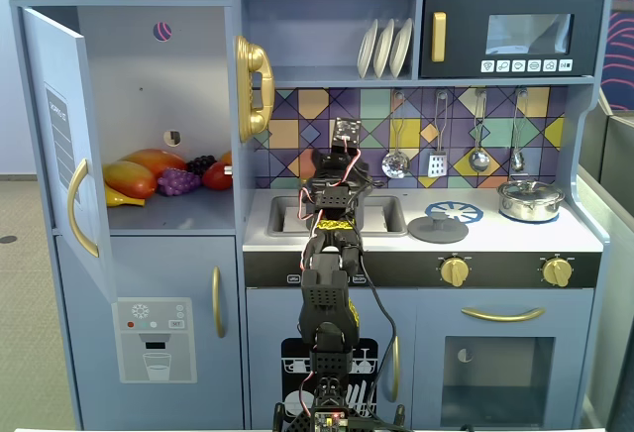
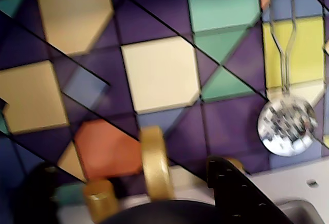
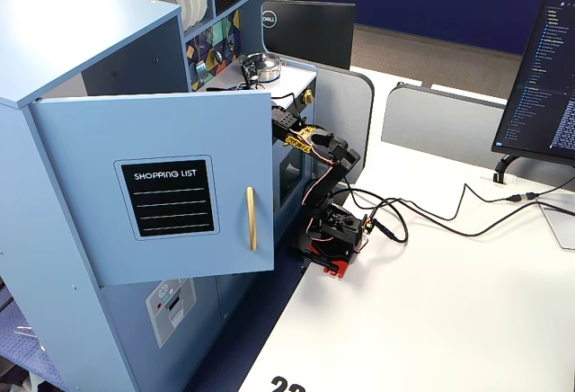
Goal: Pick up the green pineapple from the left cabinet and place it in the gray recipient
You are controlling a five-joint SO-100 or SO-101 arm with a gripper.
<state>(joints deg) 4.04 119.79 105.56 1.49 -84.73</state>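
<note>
The left cabinet (image 1: 129,75) stands open, its door (image 1: 54,125) swung out to the left; the door also fills the near side of a fixed view (image 3: 162,185). Inside lie orange mangoes (image 1: 134,176), a purple grape bunch (image 1: 178,182) and dark and red fruit. No green pineapple shows in any view. The gray recipient shows only in part, in the sink. My gripper (image 1: 345,137) is raised above the sink (image 1: 287,216), facing the tiled backsplash. In the wrist view the gripper (image 2: 131,167) is open and empty, with the gold faucet (image 2: 154,162) seen between its black fingers (image 2: 231,188).
A flat gray lid (image 1: 437,229) and a shiny silver lidded pot (image 1: 531,199) sit on the stove at the right. Utensils hang on the backsplash, among them a slotted spoon (image 2: 287,126). A gold phone (image 1: 253,85) hangs beside the cabinet. The arm's base (image 3: 337,235) stands on a white table.
</note>
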